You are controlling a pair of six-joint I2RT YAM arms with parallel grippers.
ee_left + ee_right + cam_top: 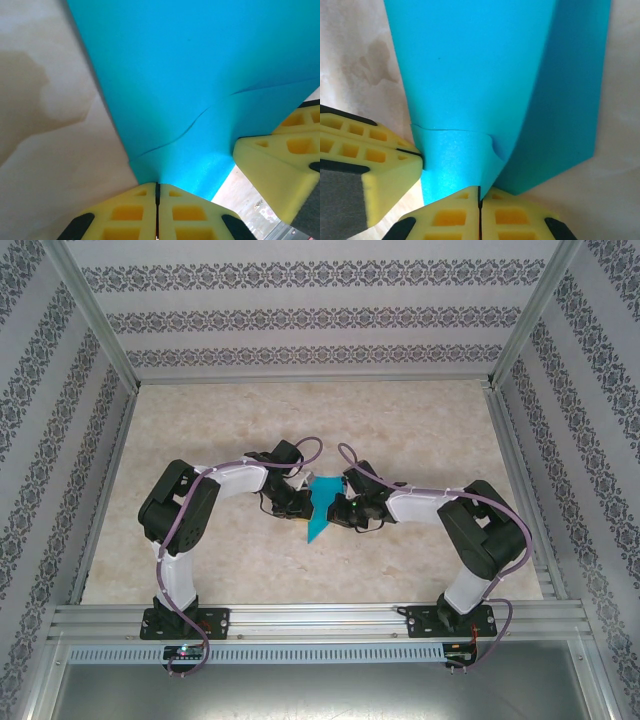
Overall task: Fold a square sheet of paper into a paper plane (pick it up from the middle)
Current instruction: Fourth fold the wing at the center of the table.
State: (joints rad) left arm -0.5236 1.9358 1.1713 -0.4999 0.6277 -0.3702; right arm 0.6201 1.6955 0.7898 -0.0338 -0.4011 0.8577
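The left end effector [157,192] is seen pinched shut on one edge of the teal-blue sheet of paper [320,512], which is folded narrow, creased and held at the middle of the counter [400,430]. The opposite edge is clamped by the right end effector [479,195].

Looks like a robotics lab test cell, tbh: a marble-look table [300,420] is boxed in by aluminium frame posts [92,315], patterned wallpaper panels [320,315] are hung behind it, robot arms [185,540] are bolted at its near edge.
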